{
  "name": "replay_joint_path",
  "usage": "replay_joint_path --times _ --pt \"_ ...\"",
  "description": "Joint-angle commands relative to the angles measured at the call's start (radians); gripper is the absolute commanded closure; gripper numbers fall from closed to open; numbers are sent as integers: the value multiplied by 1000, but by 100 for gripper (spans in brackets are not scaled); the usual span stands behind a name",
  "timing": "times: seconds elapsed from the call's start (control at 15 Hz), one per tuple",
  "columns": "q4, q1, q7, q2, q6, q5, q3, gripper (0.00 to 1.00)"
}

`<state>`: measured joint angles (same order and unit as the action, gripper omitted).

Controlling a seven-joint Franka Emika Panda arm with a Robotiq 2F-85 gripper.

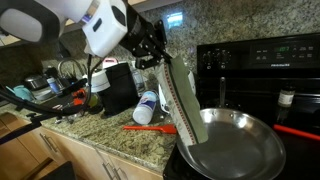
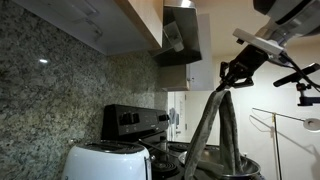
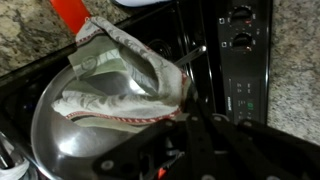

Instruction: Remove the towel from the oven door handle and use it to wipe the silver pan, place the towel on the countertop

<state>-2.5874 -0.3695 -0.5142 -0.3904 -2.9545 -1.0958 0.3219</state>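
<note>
Claw [image 1: 154, 58]: clamped on the upper end of the towel [image 1: 181, 95], jaws together on the cloth. Arm enters from the upper left in an exterior view.

Towel: off the oven door, hanging from the claw as a long slanted strip, with its lower end meeting the pan [image 1: 245, 147] at the left rim. In the wrist view the lower part of the towel [image 3: 118, 75] hangs in two folds over the pan, pale edges and a red stripe showing. In an exterior view the towel [image 2: 214, 130] drops nearly straight down from the claw.

Pan: on the black stove [image 1: 262, 58], just right of the table [image 1: 105, 138].

Table: granite, carrying a red utensil [image 1: 148, 128] beside the pan, a white and blue bottle [image 1: 146, 108] and a black appliance [image 1: 118, 88] farther back. A white toaster [image 2: 105, 160] stands near left in an exterior view
</note>
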Motion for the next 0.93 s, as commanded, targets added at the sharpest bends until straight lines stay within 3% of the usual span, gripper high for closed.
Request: replay_joint_path --times 0.0,0.2,0.27,0.33,0.47,0.67,0.87 --pt "38 -37 -6 54 121 102 -14 99" --pt "63 -47 -19 80 235 121 -41 99" --pt "65 59 -51 106 236 160 -148 99" --pt "25 80 -32 75 173 158 -147 96" --pt "35 115 -41 91 195 174 -197 96" --pt "38 124 -40 103 197 173 -210 99" --pt "66 146 -100 157 122 193 -227 99"
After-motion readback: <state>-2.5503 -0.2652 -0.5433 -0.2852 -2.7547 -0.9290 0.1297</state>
